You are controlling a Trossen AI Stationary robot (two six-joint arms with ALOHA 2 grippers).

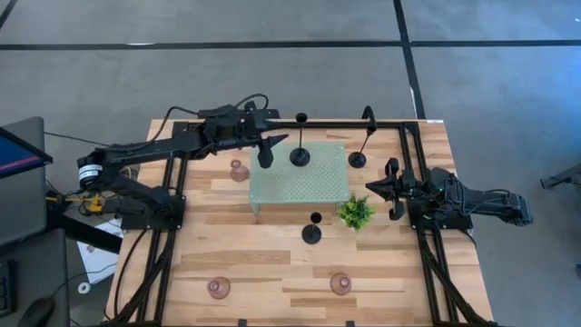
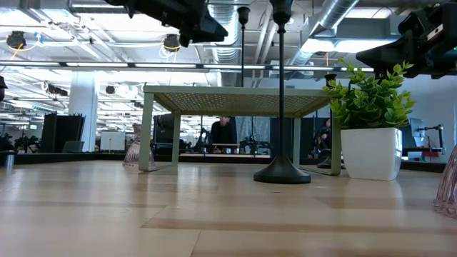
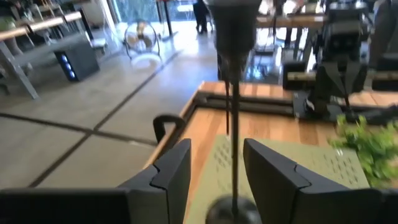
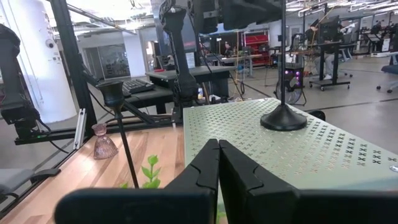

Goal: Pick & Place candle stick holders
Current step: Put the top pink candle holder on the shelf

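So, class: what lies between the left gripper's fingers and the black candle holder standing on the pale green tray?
Nothing: bare perforated tray, as the high view shows.

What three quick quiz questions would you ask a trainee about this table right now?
1. True or false: a black candle stick holder stands on the pale green tray.
2. Which gripper has its fingers open? A) left gripper B) right gripper
3. How many pinkish holders stand on the table top?
Key: 1 true; 2 A; 3 three.
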